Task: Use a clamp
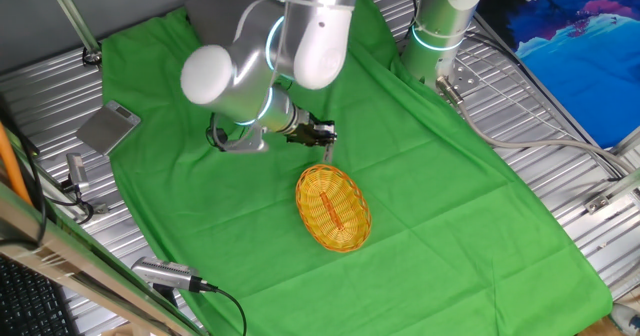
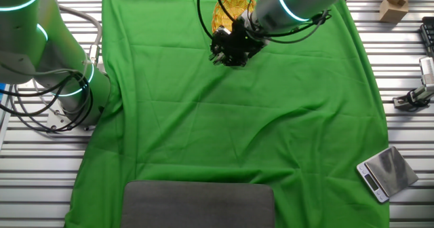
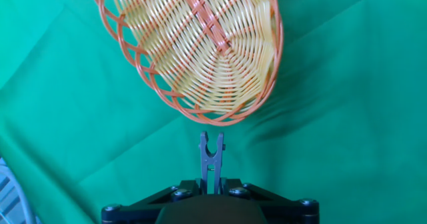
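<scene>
Setting: green cloth (image 1: 450, 186) spread over a slatted metal table (image 1: 560, 106), seen from two sides and from the hand.

Basket: oval wicker basket (image 1: 334, 208), yellow weave with an orange rim, lying open side up on the cloth near the middle.

Arm: silver robot arm (image 1: 250, 66) reaching in over the cloth, wrist bent low so the hand points at the basket's near end.

Gripper: black two-finger gripper (image 1: 322, 133) clenched on the clamp, jaws drawn in tight around its rear end in the hand view.

Clamp: small grey clamp (image 3: 211, 159) pinched at its handle end, forked mouth pointing forward, mouth slightly parted, just short of the basket rim (image 3: 220, 122) and not touching it.

Reason for the hold: squeezing at the tail likely keeps the mouth sprung apart, ready to slip over the rim.

Alignment: clamp mouth lined up with the nearest curve of the rim, seemingly aimed to bite there.

Progress: clamp picked up and presented; not yet attached.

Other items: grey pad (image 2: 198, 204) at the cloth's edge, small scale (image 2: 387, 172) partly on the cloth.
</scene>
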Controlling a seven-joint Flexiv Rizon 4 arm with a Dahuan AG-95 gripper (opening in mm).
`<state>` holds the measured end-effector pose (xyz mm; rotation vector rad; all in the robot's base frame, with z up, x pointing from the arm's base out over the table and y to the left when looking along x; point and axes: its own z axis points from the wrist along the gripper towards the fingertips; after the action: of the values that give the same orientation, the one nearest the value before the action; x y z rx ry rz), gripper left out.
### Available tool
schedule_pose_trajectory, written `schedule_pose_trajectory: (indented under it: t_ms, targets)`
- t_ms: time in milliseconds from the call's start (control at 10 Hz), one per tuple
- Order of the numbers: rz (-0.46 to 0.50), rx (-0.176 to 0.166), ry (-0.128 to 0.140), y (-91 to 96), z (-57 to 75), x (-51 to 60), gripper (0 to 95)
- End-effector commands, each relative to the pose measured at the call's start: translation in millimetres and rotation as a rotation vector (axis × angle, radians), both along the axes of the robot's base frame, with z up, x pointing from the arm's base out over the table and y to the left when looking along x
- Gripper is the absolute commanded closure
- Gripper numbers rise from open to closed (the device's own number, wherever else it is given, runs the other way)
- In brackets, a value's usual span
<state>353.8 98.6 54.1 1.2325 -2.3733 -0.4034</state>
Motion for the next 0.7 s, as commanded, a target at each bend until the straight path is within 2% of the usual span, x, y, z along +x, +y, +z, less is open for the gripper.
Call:
schedule_pose_trajectory:
  t_ms: [100, 200, 400, 500, 700]
  targets:
    - [-0.009, 0.003, -0.037, -0.7, 3.2, -2.0, 95.0]
    - [-0.01, 0.004, -0.042, -1.0, 3.8, -2.5, 95.0]
    - [-0.026, 0.006, -0.079, -2.0, 6.6, -3.6, 95.0]
    - [-0.029, 0.015, -0.095, -3.4, 7.3, -1.3, 95.0]
    - [-0.036, 0.04, -0.107, -7.5, 9.9, 5.8, 95.0]
